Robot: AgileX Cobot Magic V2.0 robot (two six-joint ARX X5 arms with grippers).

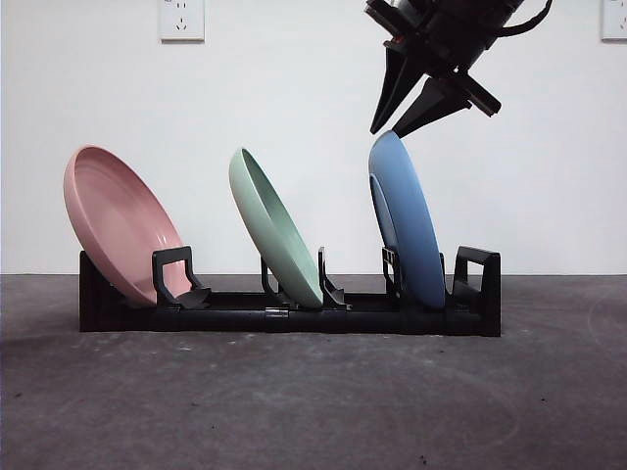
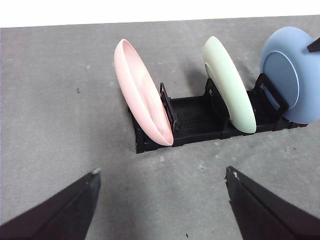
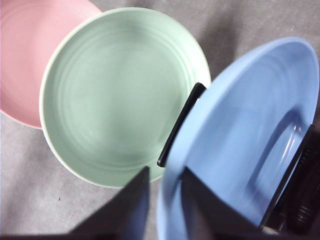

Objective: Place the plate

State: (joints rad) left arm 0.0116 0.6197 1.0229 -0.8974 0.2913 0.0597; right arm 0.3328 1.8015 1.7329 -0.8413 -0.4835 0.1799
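Black slotted rack (image 1: 294, 315) holds smooth round pink plate (image 1: 118, 220), green plate (image 1: 274, 227), blue plate (image 1: 411, 220); right tool (image 1: 404, 125) jaws apart astride blue rim.

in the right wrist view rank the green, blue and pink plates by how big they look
1. green plate, seen nearly whole.
2. blue plate, similar in spread but cut off by the frame; it is nearest, at the right hand, so unsure.
3. pink plate, mostly hidden.

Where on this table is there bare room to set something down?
Bare grey table lies in front of the black rack. The rack is crowded: pink plate, green plate and blue plate, with the right gripper at the blue plate's rim.
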